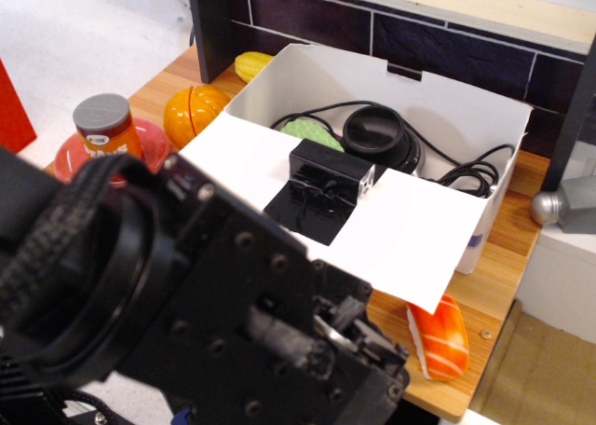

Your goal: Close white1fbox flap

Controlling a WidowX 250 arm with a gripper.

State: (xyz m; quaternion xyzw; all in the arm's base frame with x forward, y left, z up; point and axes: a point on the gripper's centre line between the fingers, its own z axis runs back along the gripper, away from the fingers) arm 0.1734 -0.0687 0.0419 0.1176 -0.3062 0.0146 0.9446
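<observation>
A large white box (466, 145) is seen standing on the wooden surface (484, 294), against a dark tiled wall. It is open at the top, and black cables, a round black object and something green are seen inside. The flap (400, 239), a broad white cardboard panel, is hinged along the near long side and is spread outward toward the camera, roughly level, with its free edge overhanging the surface. A small black block (331, 169) is seen at the near rim, where flap and box meet; whether it rests on the flap or in the box cannot be told.

The robot arm fills the lower left foreground as a black mass. The gripper is not clearly shown, so it cannot be told whether its fingers are apart or together.

The flap is judged to be light, thin and fairly stiff across its width, yet easily creased or bent if pressed in the middle. It is best taken near its free outer edge, from beneath, and swung up and over about the hinge. The box itself is probably light and may slide if pushed sideways.

An orange toy (438, 336) lies just below the flap's right corner and should be avoided.
</observation>
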